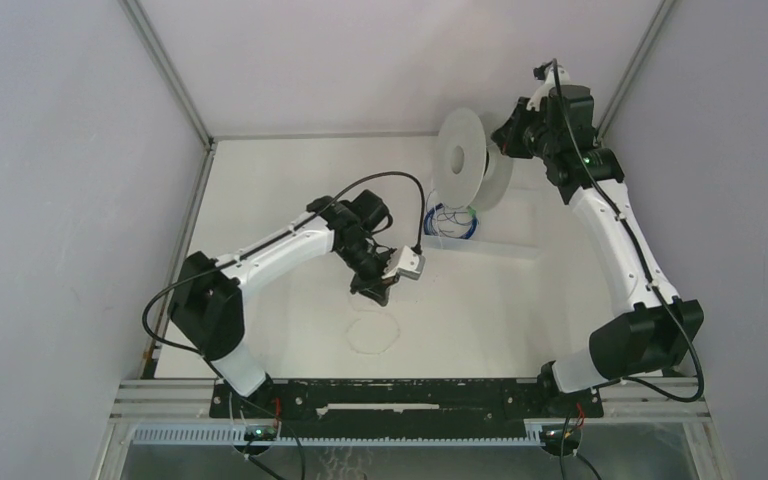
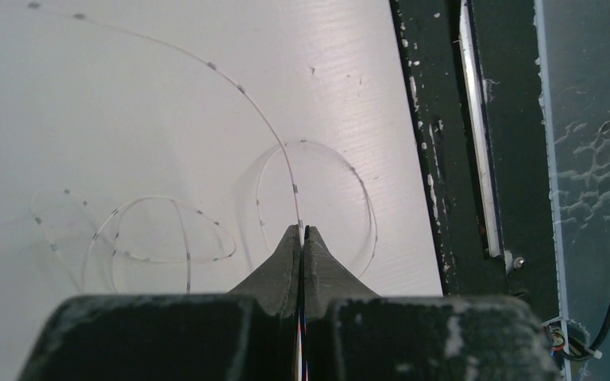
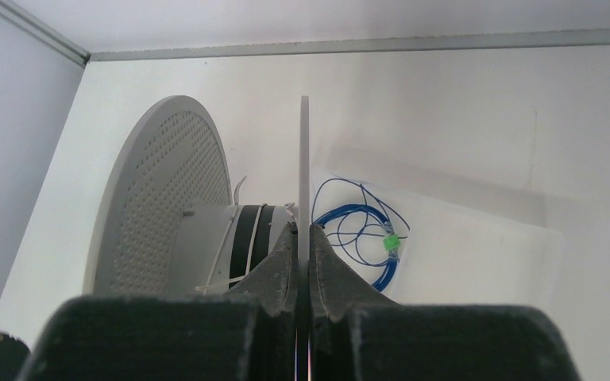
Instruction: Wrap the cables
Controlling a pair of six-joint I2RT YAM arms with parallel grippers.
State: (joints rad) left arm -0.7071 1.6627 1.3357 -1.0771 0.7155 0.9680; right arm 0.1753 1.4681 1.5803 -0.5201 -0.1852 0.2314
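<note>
My left gripper (image 2: pixel 303 232): I see its two fingers pressed tight together, pinching the thin cable (image 2: pixel 242 90) right at the tips, low in the middle of the left wrist view
Where the thin cable is: it is a pale strand, fine as a hair, with small dark marks; it curves from the upper left of that view down to the pinched tips, and more of it lies in loose loops on the white table (image 2: pixel 127 95) at the lower left
From above: a faint ring of it lies on the table just below the left gripper, in the lower middle of the top view
My right gripper (image 3: pixel 303 238): closed on the thin edge of the spool (image 3: pixel 167 190), at the upper right of the top view
The blue wire (image 3: pixel 357 230): a small coil with a green tag, in a clear tray (image 3: pixel 492 254) just below the spool in the top view
</note>
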